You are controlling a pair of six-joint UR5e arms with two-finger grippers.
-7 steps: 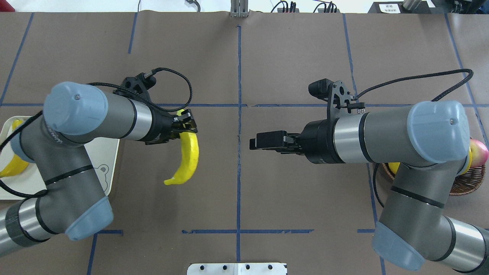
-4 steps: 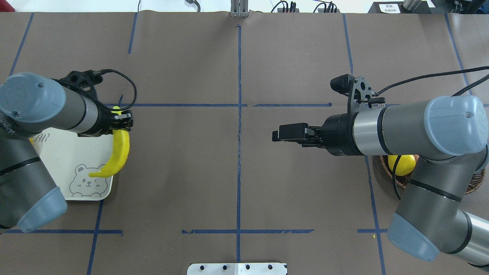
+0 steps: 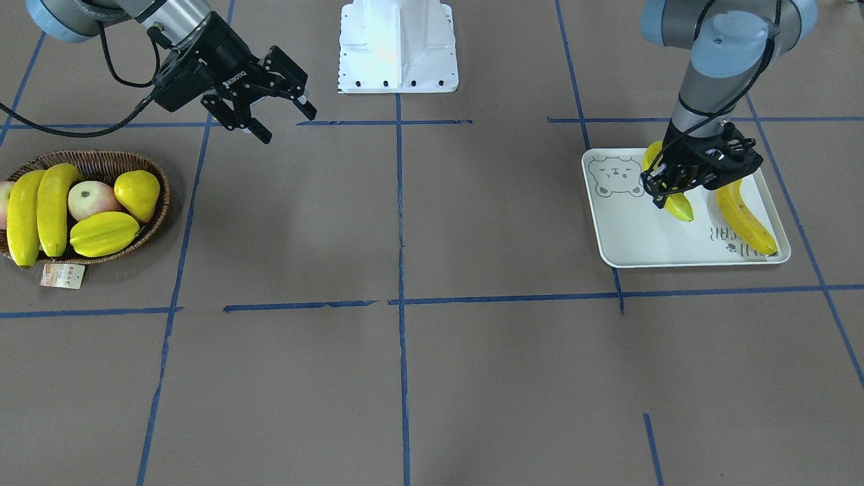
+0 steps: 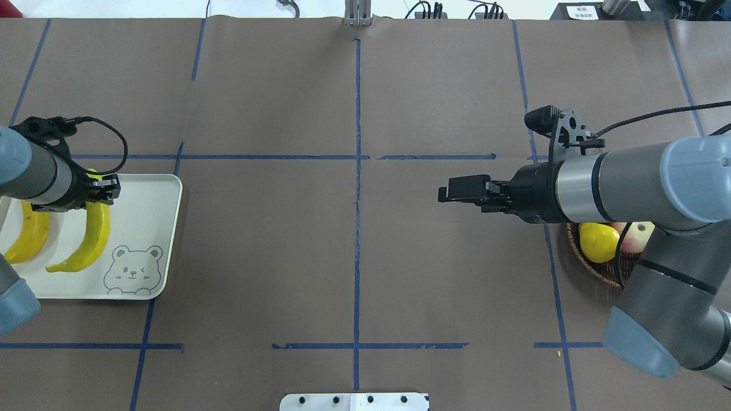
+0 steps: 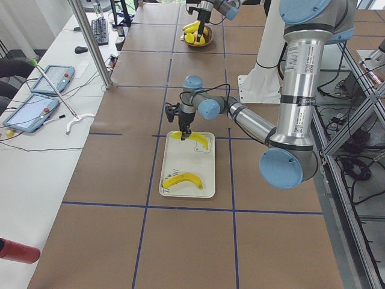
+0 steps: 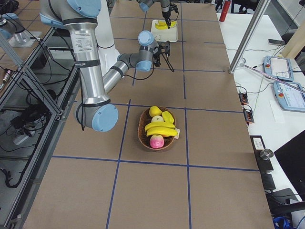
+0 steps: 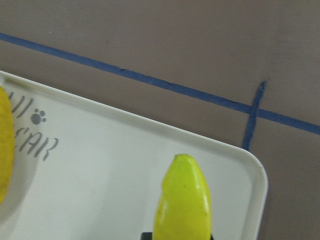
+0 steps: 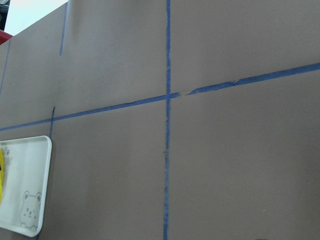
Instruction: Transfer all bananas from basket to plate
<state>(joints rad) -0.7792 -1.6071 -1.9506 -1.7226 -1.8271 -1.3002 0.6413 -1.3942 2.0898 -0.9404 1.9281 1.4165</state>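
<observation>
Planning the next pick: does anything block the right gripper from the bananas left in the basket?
Nothing visible stands between the right gripper and the basket. The two bananas lie uncovered; the pear, apple and starfruit sit beside them, on the gripper's side.

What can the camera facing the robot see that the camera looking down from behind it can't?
Only the front-facing view shows most of the basket with its two bananas, starfruit and paper tag. Only the overhead view shows cables past the table's far edge; there the right arm hides most of the basket. Both show the plate, a lying banana on it, and the left pincer shut on the held banana.
</observation>
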